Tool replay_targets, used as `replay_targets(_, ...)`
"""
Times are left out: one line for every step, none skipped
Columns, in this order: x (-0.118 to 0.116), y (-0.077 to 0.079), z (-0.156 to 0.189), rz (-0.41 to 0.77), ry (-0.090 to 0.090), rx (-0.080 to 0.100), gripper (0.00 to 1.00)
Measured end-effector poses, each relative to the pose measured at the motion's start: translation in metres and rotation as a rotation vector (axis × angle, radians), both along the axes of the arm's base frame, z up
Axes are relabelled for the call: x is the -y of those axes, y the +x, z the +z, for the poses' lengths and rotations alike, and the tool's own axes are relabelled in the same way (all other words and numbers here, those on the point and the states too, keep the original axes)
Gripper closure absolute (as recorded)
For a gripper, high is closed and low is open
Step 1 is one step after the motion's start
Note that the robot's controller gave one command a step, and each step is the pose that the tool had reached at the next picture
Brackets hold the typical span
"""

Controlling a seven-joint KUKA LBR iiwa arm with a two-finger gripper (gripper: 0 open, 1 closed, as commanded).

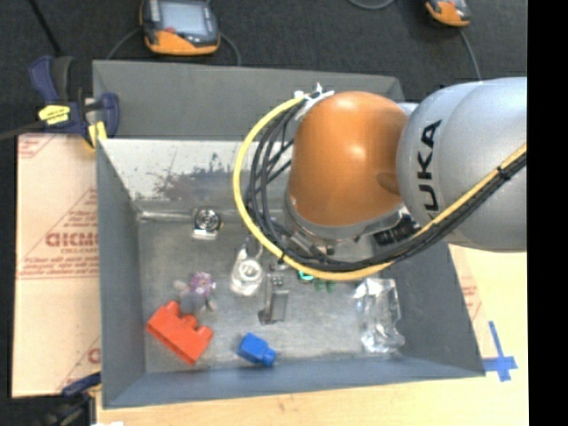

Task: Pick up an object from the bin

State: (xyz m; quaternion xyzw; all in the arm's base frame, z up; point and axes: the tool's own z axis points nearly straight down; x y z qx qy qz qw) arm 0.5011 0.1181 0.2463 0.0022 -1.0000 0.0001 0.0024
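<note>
My gripper (275, 305) hangs low over the middle of the bin floor, beneath the arm's orange cover. Just to its left, close beside it, stands a small clear plastic piece (246, 274). A small blue block (256, 350) lies in front of it near the bin's front wall. A bit of green (312, 280) peeks out to the right of the gripper, mostly hidden by the arm. Nothing shows in the gripper's grasp.
An orange-red block (180, 331) lies at the front left, with a small purple and grey thing (198, 290) just behind it. A round metal piece (207, 223) sits at the back left. A crumpled clear plastic bag (377, 317) lies at the right.
</note>
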Motion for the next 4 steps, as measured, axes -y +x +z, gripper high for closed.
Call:
replay_targets(-0.067,-0.017,-0.178,0.074,0.003,0.012,0.00)
replay_targets(-0.113,-0.020,-0.145,0.155,0.002,0.009,0.00)
replay_targets(-0.105,0.013,-0.146,-0.005,0.002,0.008,0.00)
replay_targets(-0.103,0.076,-0.177,-0.127,0.001,0.010,0.00)
